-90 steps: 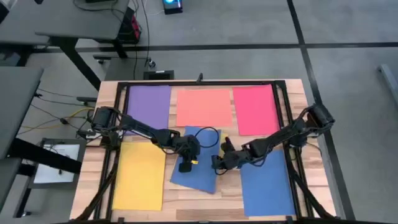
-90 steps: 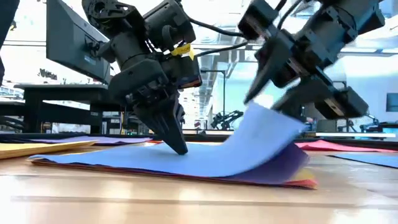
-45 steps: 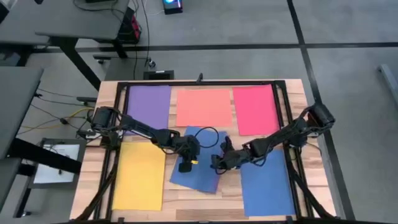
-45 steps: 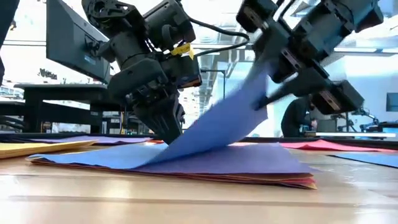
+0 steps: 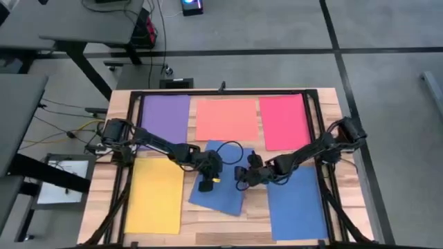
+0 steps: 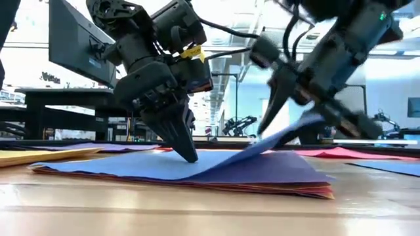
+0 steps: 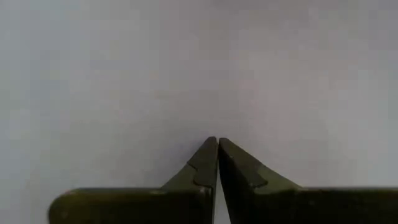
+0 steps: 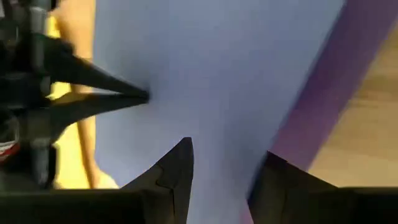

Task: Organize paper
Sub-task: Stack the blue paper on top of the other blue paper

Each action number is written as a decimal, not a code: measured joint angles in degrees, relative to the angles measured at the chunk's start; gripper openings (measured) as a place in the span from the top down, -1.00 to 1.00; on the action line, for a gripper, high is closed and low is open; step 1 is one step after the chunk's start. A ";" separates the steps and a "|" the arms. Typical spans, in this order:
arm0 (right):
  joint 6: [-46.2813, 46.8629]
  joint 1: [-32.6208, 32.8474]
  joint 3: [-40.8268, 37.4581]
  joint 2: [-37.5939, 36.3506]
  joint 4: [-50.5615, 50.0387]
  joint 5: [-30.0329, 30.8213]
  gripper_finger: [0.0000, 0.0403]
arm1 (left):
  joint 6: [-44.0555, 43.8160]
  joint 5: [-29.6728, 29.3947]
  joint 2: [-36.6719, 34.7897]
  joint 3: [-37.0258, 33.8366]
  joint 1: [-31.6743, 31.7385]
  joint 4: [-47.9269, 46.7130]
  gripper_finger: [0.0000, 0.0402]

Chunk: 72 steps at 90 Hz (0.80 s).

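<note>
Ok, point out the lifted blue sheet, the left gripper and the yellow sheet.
lifted blue sheet point(image 6: 223, 164), low view, mid-sheet.
left gripper point(image 6: 189, 156), low view, shut tips pressing the sheet.
yellow sheet point(image 5: 154, 195), high view, centre.

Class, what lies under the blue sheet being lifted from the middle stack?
Under the blue sheet a purple sheet shows, with orange edges below. Anything deeper is covered.

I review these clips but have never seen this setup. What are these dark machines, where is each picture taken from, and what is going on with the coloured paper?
Two robot arms work at a wooden table. One camera looks down from above, one sits at table height, and one rides on each wrist. Purple, salmon, pink-red, yellow and blue sheets lie sorted around a mixed centre stack. The left claw, shut, presses its tip onto the stack. The right claw pinches the top blue sheet by its edge, lifting it.
</note>
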 joint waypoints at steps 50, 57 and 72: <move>-9.91 2.57 1.72 -9.16 -8.00 -3.60 1.00 | -1.84 0.11 -8.58 7.10 0.13 -15.95 1.00; -9.88 4.34 1.77 -16.32 -14.34 -6.94 1.00 | -0.26 0.10 -11.77 7.92 0.13 -19.27 1.00; 3.64 12.34 1.80 -29.30 -34.08 -9.29 1.00 | 1.16 -2.64 -17.52 8.06 0.13 -23.74 1.00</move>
